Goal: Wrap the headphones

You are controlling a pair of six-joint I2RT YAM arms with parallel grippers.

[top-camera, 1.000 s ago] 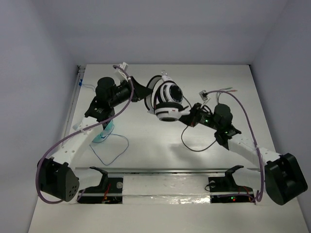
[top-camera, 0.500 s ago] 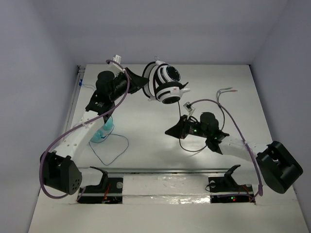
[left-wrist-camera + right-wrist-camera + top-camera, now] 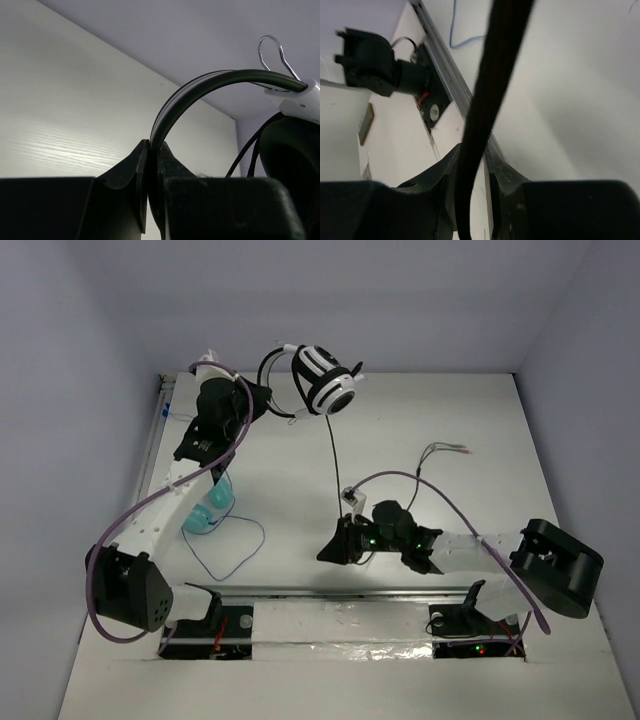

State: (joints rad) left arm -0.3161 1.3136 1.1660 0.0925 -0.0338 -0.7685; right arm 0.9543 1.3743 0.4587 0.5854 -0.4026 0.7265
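You see the headphones [image 3: 322,380] with a smooth, glossy black plastic headband [image 3: 172,107] and a shiny bare metal wire loop [image 3: 260,50]. Their cable [image 3: 492,85] looks matt black and rubbery. The table [image 3: 60,130] is matt white, faintly grained.

The headphones' cable [image 3: 331,455] stretches across the middle; teal object [image 3: 208,515] obstructs left.

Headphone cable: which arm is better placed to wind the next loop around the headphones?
Right. The cable runs down from the headphones and between the fingers of the right gripper, so that arm can probably lead it around. The left gripper is shut on the headband, holding them raised.
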